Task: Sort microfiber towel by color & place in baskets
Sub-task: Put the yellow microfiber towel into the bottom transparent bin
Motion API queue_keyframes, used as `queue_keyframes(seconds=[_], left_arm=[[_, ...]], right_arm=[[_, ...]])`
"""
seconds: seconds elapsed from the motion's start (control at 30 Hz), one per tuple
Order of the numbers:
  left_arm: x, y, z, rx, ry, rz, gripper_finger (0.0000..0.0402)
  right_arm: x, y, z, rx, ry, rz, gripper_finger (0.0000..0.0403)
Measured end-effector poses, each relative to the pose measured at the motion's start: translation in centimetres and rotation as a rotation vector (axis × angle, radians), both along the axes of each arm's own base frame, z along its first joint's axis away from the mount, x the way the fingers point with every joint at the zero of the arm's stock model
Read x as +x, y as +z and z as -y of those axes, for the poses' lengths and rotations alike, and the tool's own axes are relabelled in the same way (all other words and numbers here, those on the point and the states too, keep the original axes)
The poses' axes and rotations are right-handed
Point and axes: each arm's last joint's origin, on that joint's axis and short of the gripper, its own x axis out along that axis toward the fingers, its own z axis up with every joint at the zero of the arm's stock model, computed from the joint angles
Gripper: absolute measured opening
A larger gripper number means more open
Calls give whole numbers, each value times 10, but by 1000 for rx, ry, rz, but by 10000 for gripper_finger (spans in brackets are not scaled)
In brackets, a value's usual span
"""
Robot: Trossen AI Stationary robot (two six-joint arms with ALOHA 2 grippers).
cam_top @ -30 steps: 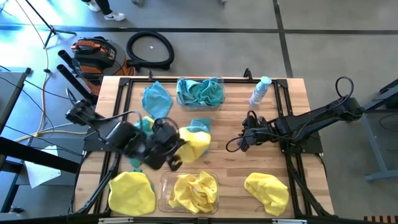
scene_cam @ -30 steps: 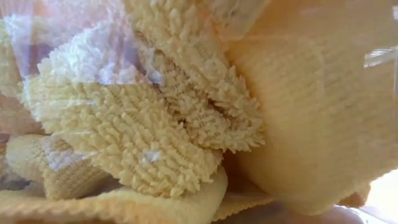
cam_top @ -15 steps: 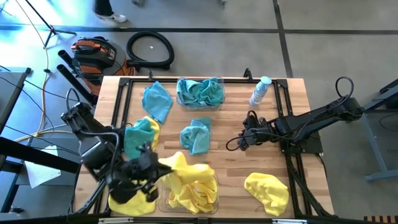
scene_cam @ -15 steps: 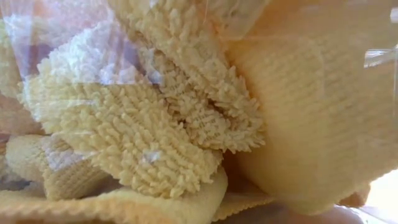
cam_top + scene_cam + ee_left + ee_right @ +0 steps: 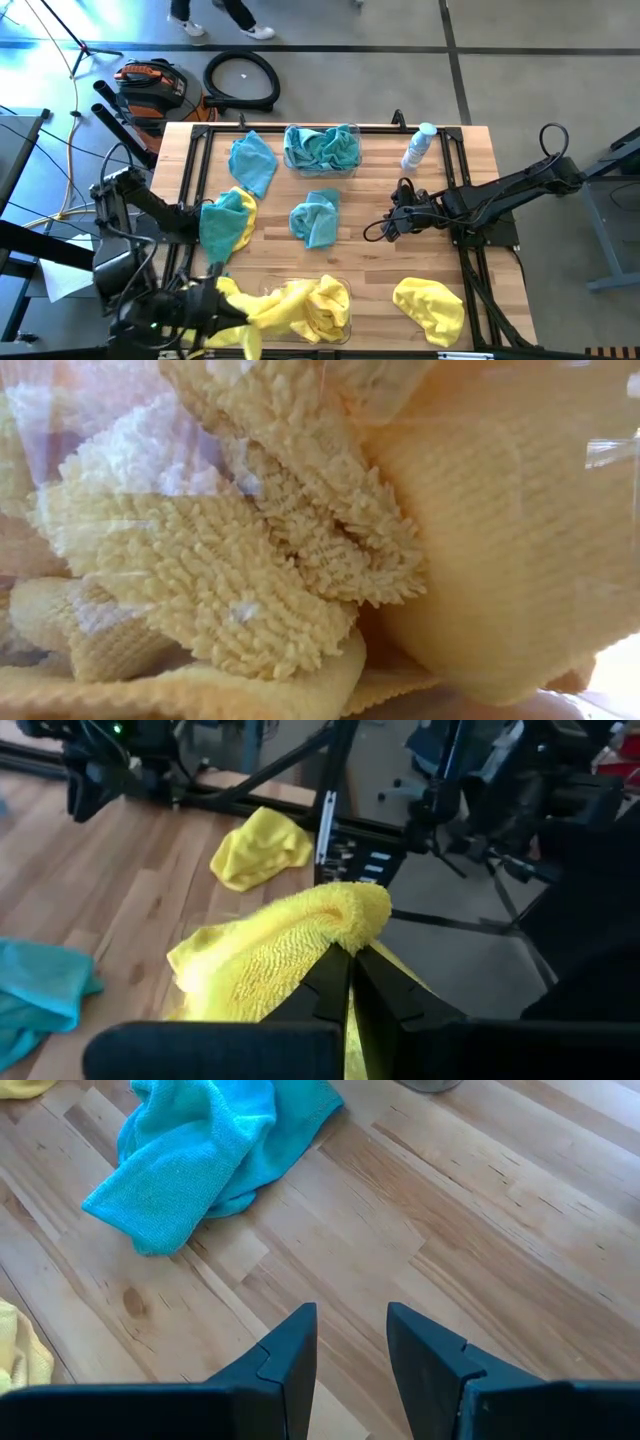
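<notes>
Across the wooden tabletop (image 5: 370,270) we see our left gripper (image 5: 350,952) clamped on a yellow towel (image 5: 270,950) just beside the near basket (image 5: 340,325) of yellow cloths, while our right gripper (image 5: 350,1325) hovers with fingers apart near a teal towel (image 5: 205,1145).

Robotics lab, wooden table (image 5: 370,190) on metal frame, concrete floor (image 5: 520,60), coiled hose (image 5: 241,79)

the towel (image 5: 290,935) pinched in the black left gripper (image 5: 350,960) is bright yellow. ahead of the black right gripper (image 5: 350,1345) lies a teal-blue towel (image 5: 205,1150) on pale, streaky wood-grain table (image 5: 450,1210).
</notes>
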Motion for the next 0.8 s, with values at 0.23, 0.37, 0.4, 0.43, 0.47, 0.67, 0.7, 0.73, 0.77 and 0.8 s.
queue_keyframes(seconds=[0.23,0.37,0.4,0.43,0.47,0.67,0.7,0.73,0.77,0.8], left_arm=[[4,-9,-8,-1,100,-37,0],[27,-30,-17,28,102,-157,0],[33,-35,-18,25,90,-197,0],[40,-40,-19,24,80,-238,0],[45,-45,-20,25,72,-280,0],[80,-83,-22,67,61,-491,0],[86,-89,-22,78,65,-512,0],[93,-96,-23,86,72,-530,0],[99,-103,-23,99,80,-548,0],[105,-109,-24,111,84,-568,0]], right_arm=[[0,0,0,0,0,0,117],[0,0,0,0,0,1,117],[0,0,0,0,0,1,117],[0,0,0,0,0,1,117],[0,0,0,1,-1,1,117],[0,0,0,1,-1,2,117],[0,0,0,1,-1,2,117],[0,0,0,1,-1,2,117],[0,0,0,1,-1,2,117],[0,0,0,1,-1,2,117]])
